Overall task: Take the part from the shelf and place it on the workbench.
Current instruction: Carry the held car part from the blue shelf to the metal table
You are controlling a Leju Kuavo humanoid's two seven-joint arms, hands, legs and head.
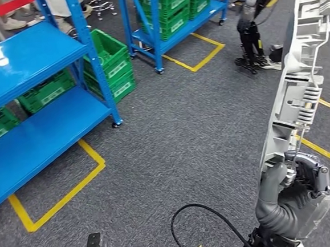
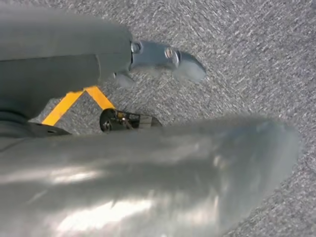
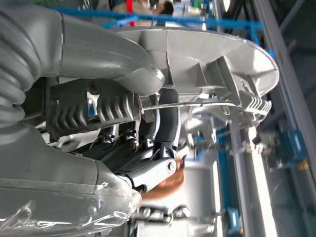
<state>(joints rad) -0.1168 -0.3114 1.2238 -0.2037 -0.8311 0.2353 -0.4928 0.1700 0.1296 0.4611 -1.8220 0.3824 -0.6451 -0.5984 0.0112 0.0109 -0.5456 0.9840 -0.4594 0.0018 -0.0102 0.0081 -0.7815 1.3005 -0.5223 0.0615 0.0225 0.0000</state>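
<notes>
Grey speckled carpet floor (image 1: 185, 127) covers the whole room, marked with yellow tape lines (image 1: 61, 197) forming boxes in front of the shelves. Big blue shelf (image 1: 28, 105) on the left of the head view, two bare blue decks, standing behind one tape box; green crates (image 1: 111, 62) sit beside and under it, on the floor and the lower levels. Second blue shelf (image 1: 168, 14) further back, stacked with more green crates, another tape box in front of it. Another legged robot (image 1: 249, 28) stands far back on the right near a yellow line. People's feet visible at the top left edge, behind the first shelf.

The part (image 1: 300, 78), a long light-grey moulded plastic piece with ribs and cut-outs, is held upright on the right side of the head view, up in the air over the carpet, well apart from both shelves. Right hand (image 1: 296, 190) grips its lower end; in the right wrist view the fingers (image 3: 169, 123) wrap round the part's (image 3: 209, 64) ribbed edge, thumb on the other side.

Black cable (image 1: 205, 223) loops above the floor near the robot's body.

Left hand (image 2: 164, 57) hangs over the carpet, fingers apart, holding nothing.
</notes>
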